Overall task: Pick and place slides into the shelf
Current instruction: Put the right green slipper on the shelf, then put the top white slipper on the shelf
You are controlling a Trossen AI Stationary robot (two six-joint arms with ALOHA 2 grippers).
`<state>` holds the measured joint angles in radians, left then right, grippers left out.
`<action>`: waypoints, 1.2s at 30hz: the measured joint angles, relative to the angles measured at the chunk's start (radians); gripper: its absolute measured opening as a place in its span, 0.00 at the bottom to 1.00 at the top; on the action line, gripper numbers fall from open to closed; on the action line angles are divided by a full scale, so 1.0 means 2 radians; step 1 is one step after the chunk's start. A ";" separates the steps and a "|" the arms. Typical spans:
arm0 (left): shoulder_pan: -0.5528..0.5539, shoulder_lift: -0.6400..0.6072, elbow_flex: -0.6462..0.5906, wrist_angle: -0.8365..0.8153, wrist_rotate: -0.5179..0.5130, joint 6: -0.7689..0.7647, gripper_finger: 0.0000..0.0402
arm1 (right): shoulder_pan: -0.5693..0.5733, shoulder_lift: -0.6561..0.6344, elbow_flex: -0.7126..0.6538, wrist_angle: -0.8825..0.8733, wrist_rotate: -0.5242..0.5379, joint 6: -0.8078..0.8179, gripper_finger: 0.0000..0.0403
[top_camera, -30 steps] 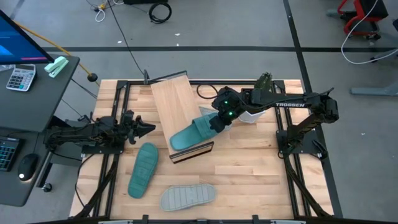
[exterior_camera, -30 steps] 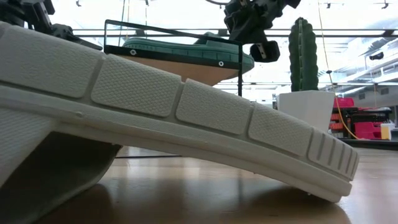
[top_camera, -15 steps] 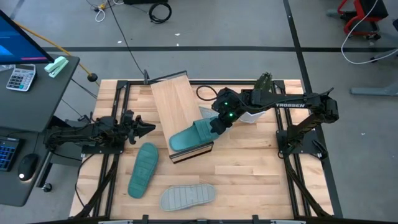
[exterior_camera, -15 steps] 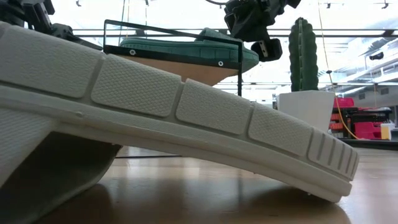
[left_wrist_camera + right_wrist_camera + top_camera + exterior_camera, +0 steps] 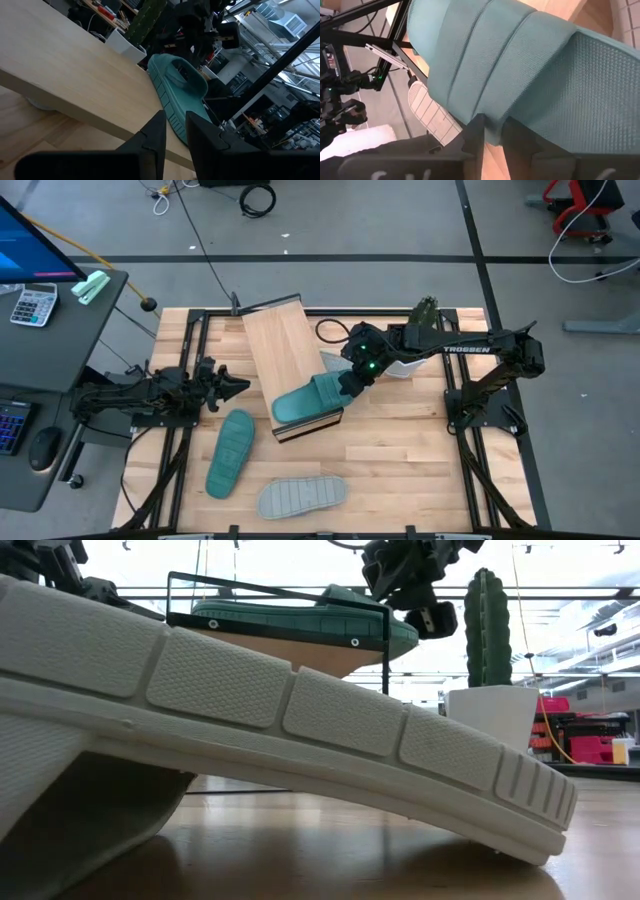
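Right gripper (image 5: 347,379) at strap of teal sandal (image 5: 308,397), fingers (image 5: 475,135) pinching strap edge, slight gap. Sandal lies on shelf (image 5: 290,360), near its lower end. Left gripper (image 5: 232,387) waits beside shelf, fingers slightly apart, holding nothing. Second teal sandal (image 5: 229,454) and grey sandal (image 5: 301,496) sole-up on table (image 5: 400,470).

Your right gripper (image 5: 347,379) now sits slightly farther down the light wood shelf board (image 5: 283,345) than a second ago, with its fingers (image 5: 473,134) a little less tightly closed on the strap of the teal-green rubber slide sandal (image 5: 310,395). That sandal lies a touch farther along the board toward its dark-trimmed lower edge. From table height, you see the sandal's end reach a bit farther past the black frame post.
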<state>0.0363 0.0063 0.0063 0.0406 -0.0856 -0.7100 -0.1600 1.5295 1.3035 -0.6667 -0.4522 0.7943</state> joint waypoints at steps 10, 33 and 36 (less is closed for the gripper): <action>0.000 0.000 0.000 0.000 0.000 0.000 0.20 | 0.000 0.000 0.000 -0.008 0.004 0.005 0.28; 0.000 0.000 0.000 0.000 0.000 0.000 0.21 | -0.027 -0.012 0.000 -0.014 0.017 -0.006 0.47; 0.000 0.000 0.000 -0.001 0.000 0.000 0.21 | -0.037 -0.028 0.000 -0.013 0.019 -0.007 0.47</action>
<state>0.0361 0.0059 0.0063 0.0395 -0.0860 -0.7109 -0.2336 1.4740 1.3041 -0.6933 -0.4152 0.7813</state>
